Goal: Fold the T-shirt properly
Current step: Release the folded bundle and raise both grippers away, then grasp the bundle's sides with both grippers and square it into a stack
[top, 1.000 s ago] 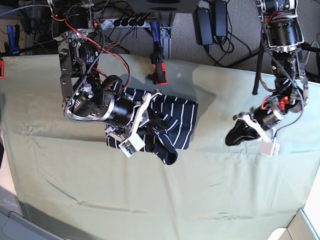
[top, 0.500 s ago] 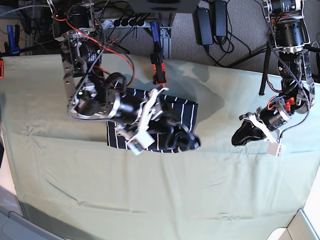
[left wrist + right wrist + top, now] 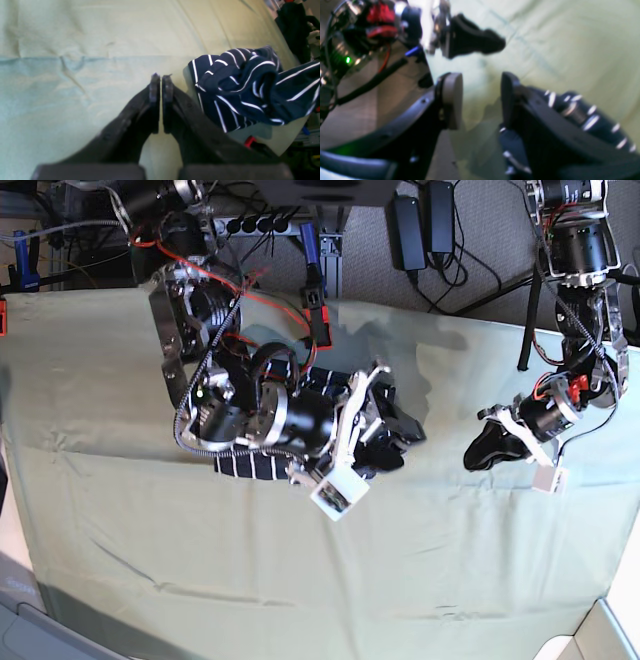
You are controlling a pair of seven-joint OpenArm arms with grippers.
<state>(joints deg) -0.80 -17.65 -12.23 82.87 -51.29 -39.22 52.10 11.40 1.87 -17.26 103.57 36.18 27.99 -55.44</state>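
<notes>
T-shirt [image 3: 262,467]: dark navy with thin white stripes, bunched into a compact bundle at the centre of the base view, slightly left of middle. Its long axis runs roughly left to right across the frame; the visible strip along its lower edge lies flat, with stripes crossing the short way. Most of the bundle is hidden under the right arm. In the left wrist view the shirt [image 3: 250,85] sits at right of frame, crumpled and folded over on itself; which end is collar or hem cannot be told.

Right gripper [image 3: 480,100]: fingers spread, with bare cloth showing in the gap; striped fabric lies beside and below the right-hand finger. Whether the finger touches the shirt cannot be told, as the view is blurred. In the base view this gripper [image 3: 405,430] sits at the bundle's right end.

Left gripper [image 3: 161,83]: fingers pressed together, nothing between them, hovering over bare cloth, well apart from the shirt. In the base view it [image 3: 480,452] is at centre right.

Tablecloth [image 3: 480,560]: pale green, creased, covering the work surface.
</notes>
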